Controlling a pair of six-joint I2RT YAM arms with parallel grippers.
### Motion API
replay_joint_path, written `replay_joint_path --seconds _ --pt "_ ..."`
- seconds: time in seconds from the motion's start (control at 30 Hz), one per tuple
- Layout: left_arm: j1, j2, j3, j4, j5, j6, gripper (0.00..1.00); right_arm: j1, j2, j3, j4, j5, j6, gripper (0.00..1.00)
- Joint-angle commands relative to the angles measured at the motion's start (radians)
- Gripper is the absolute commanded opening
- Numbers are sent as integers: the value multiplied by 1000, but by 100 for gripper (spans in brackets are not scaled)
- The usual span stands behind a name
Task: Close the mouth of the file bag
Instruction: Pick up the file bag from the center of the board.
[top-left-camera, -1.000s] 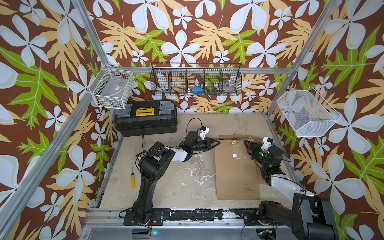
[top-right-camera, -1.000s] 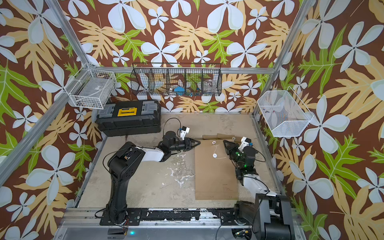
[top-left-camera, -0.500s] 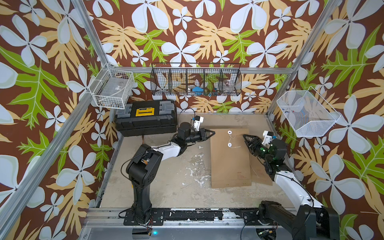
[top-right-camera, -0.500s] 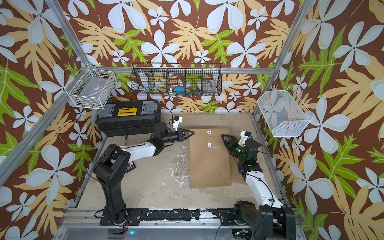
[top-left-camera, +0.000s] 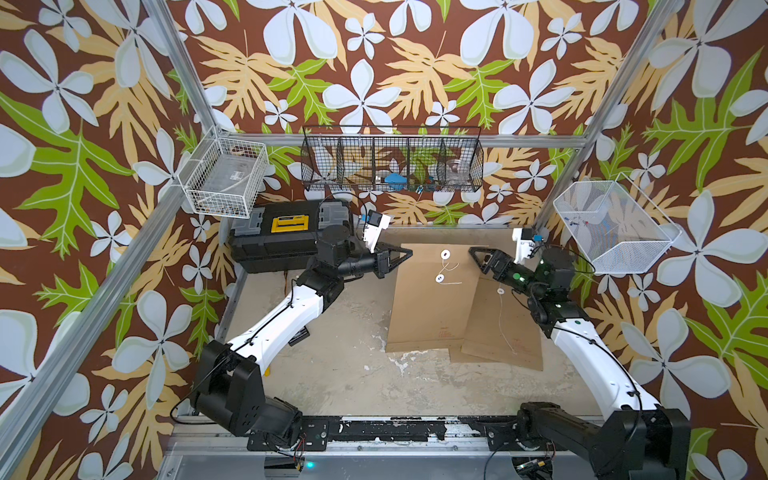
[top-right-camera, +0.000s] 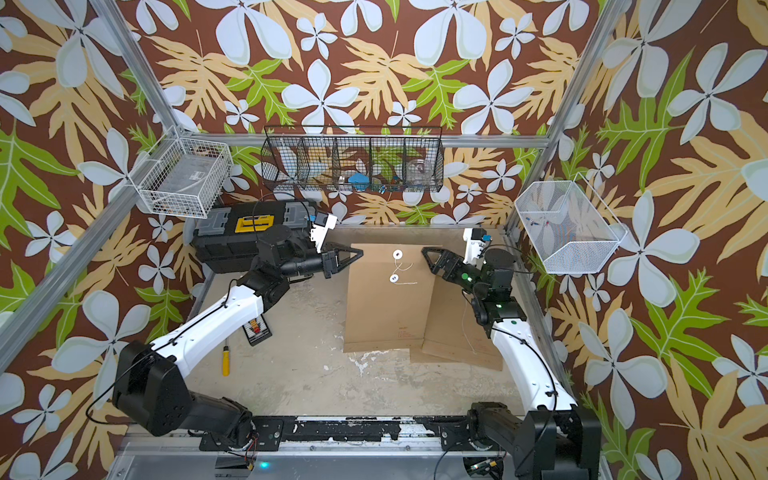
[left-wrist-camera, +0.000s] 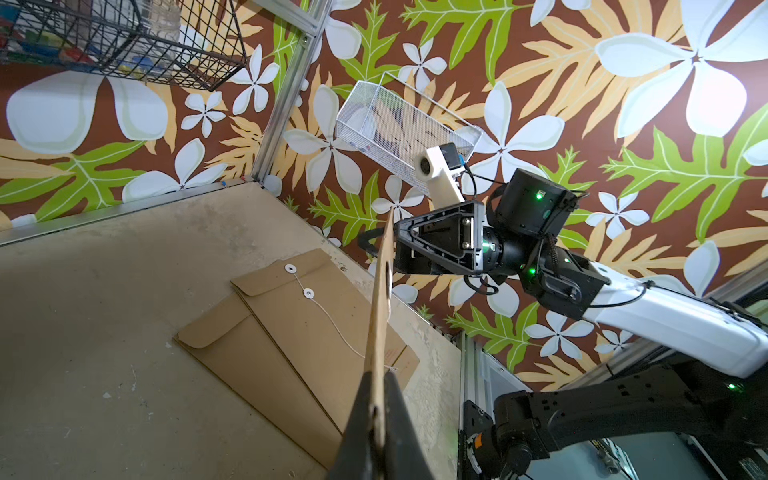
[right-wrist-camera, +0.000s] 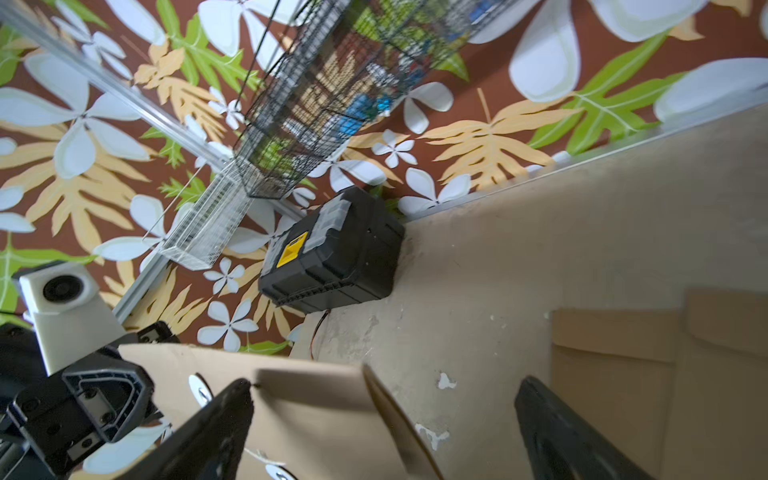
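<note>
left fingers (left-wrist-camera: 405, 440) pinch a top corner of the brown kraft paper file bag (top-left-camera: 432, 303); right fingers (right-wrist-camera: 552, 440) stand wide open just beside its opposite top corner.

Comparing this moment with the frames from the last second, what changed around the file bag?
The left gripper, shut on the file bag at its corner, lifted it off the table, toward the back and the robot's left, uncovering the other file bags lying beneath. The right gripper opened and let go. The toolbox and wire baskets stayed put.
</note>
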Motion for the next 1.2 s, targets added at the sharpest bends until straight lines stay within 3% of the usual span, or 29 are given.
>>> replay_joint_path --seconds 0.0,0.1,0.23,0.33,0.77,0.97,1.17 --pt "15 -28 21 5 123 -13 0 44 26 44 72 -99 -72 98" --pt "39 -59 30 43 197 -81 0 70 30 44 150 -202 -69 94" --pt "79 -96 32 104 294 -174 0 74 8 -27 426 -314 83 83" --pt "111 -107 33 157 339 -245 0 77 17 -32 522 -368 140 73" --pt "169 -104 22 225 321 -350 0 141 12 17 492 -398 116 13" --pt "191 -125 -10 340 308 -442 0 151 -12 20 479 -374 111 0" --pt "190 -136 -26 387 311 -476 0 171 -13 38 459 -349 102 0"
